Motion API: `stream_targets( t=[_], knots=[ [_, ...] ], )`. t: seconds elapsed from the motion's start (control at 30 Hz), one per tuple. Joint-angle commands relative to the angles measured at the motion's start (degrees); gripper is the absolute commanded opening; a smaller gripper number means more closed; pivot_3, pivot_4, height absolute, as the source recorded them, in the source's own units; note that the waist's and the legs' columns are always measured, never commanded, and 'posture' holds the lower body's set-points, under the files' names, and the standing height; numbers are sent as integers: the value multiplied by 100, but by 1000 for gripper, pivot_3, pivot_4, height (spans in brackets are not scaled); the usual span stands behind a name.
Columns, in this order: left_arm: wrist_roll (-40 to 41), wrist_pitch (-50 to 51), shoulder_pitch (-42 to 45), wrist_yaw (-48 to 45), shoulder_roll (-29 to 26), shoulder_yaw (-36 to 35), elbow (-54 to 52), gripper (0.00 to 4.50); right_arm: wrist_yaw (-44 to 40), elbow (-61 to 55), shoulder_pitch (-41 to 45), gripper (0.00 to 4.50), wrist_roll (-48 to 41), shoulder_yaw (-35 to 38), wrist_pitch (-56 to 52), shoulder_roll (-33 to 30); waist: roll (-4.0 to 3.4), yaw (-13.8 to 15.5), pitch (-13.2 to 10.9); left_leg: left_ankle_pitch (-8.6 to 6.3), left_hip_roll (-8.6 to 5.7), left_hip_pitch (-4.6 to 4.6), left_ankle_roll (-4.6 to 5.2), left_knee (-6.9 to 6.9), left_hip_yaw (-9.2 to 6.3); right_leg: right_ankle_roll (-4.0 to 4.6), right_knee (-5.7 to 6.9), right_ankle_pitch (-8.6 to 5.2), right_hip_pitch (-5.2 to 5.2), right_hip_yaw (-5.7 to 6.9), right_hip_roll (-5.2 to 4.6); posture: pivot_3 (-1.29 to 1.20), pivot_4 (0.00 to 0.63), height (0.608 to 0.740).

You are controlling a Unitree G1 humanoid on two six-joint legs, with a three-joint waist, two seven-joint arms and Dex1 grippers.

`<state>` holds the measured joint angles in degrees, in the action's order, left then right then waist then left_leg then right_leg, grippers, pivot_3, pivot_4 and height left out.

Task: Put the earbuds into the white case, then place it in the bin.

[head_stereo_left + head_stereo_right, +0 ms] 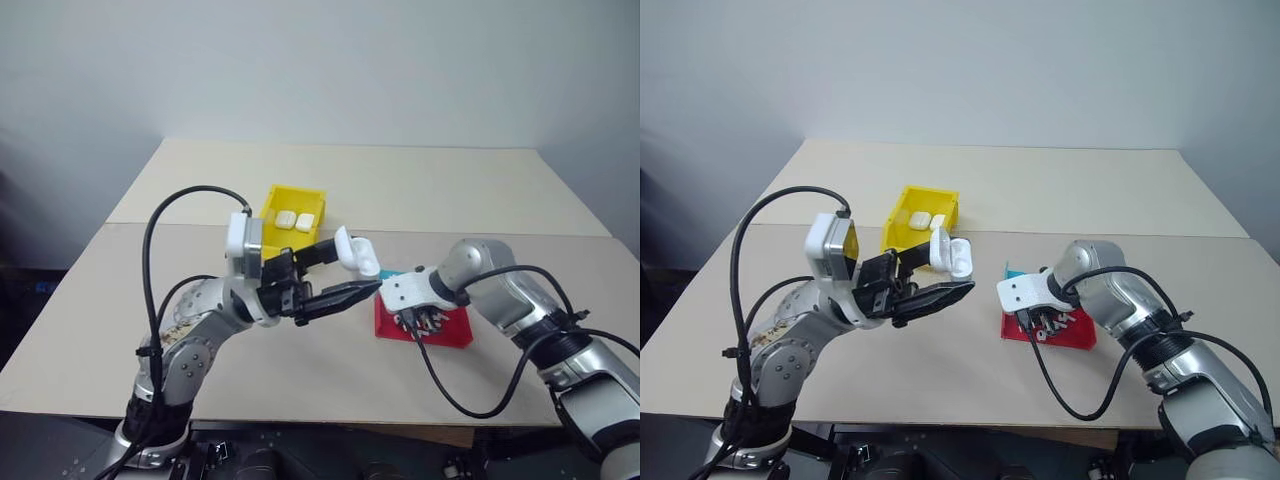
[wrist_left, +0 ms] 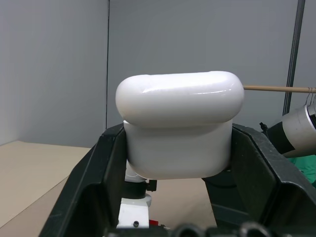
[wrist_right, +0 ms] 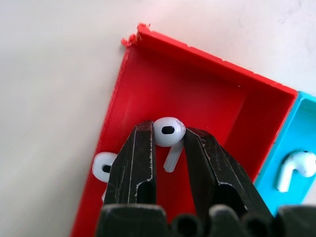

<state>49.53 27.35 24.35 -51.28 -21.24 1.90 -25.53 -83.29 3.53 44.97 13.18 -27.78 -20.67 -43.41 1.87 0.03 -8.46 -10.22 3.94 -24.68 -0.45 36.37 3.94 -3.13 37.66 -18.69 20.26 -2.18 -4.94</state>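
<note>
My left gripper [image 1: 352,270] is shut on the white case [image 1: 357,252] and holds it in the air over the middle of the table, its lid hinged open. In the left wrist view the case [image 2: 180,128] sits between the two black fingers [image 2: 106,168]. My right gripper [image 3: 169,143] points down into the red tray [image 3: 148,74], its fingers closed around one of the earbuds [image 3: 169,132]. A second earbud [image 3: 103,167] lies beside it in the red part, a third [image 3: 295,168] in the blue part. The yellow bin [image 1: 272,205] stands behind the case.
Two closed white cases [image 1: 295,220] lie inside the yellow bin. The red tray [image 1: 450,335] with its blue part [image 1: 390,273] sits on the beige table [image 1: 400,190] near the right gripper [image 1: 420,322]. A black cable loops over each arm.
</note>
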Motion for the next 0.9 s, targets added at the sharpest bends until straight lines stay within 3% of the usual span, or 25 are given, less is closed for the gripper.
stream_targets(
  t=[0.03, 0.23, 0.47, 0.63, 0.9],
  knots=[
    [175, 51, 84, -84, -89, -142, -87, 2803, -230, -885, -2, 926, -1216, 1228, -1080, -107, -9, 2, -7, 0, 0, -1, 0, 0, 0, 0, 0, 0, 0, -1, 0, 0, 150, 740],
    [202, 61, 369, -146, 23, -94, 134, 2803, 670, -2004, -829, 926, -3343, 3690, -2315, 366, -9, 59, -8, -1, 0, 0, 1, -8, -10, 0, -11, 0, -10, 13, 0, 0, 150, 740],
    [62, -30, 837, -500, 199, 89, 512, 2803, 2461, -2769, -678, 926, -5723, 5446, -3938, 1326, -9, 32, -8, 0, -1, -1, 0, -9, -10, 0, -4, 0, -3, 8, 2, 0, 150, 740],
    [-145, -183, 1230, -805, 301, 200, 865, 2803, 3446, -3133, -614, 926, -7032, 5680, -4304, 1581, -10, 23, -8, 0, -2, -2, 1, -13, -8, 0, -7, 0, -2, 6, 2, 0, 150, 740],
    [-368, -281, 1328, -936, 432, 256, 1048, 2803, 4242, -3414, -770, 926, -8216, 5530, -3909, 1624, -10, 16, -9, -1, -2, -7, 2, -18, -8, 0, -13, 0, 3, 5, 2, 0, 150, 740]
  ],
)
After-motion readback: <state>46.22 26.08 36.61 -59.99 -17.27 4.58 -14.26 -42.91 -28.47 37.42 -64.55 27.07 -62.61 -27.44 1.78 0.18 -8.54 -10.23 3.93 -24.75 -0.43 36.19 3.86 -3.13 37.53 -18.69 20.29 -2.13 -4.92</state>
